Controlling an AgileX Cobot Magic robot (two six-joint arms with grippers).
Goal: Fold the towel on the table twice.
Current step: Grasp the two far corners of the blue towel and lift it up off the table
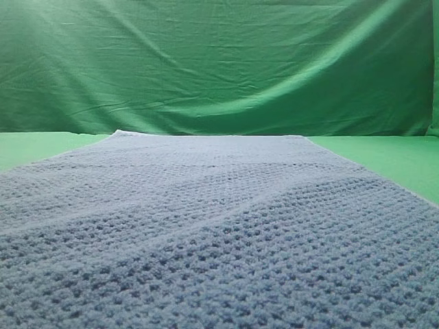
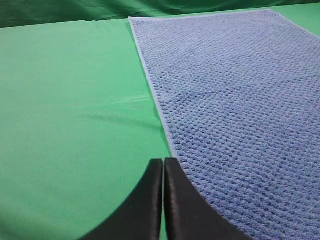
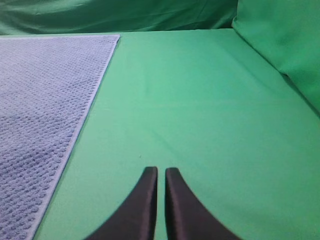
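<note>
No fold is begun: the towel (image 1: 219, 226) lies flat on the desk (image 3: 200, 100). Both grippers (left (image 2: 163, 167), right (image 3: 161, 175)), jaws pressed together and empty, must open at its near corners.

The left gripper (image 2: 163, 162) has its two black fingers pressed together, tips meeting, holding nothing. The right gripper (image 3: 161, 171) looks the same: dark fingers closed with only a thin slit between them, empty. Neither arm shows in the high view.

Bare table (image 3: 200, 100) fills the middle and right of the right wrist frame; green backdrop curtain (image 3: 280, 45) bulges in at upper right; towel (image 3: 40, 100) covers the left.
</note>
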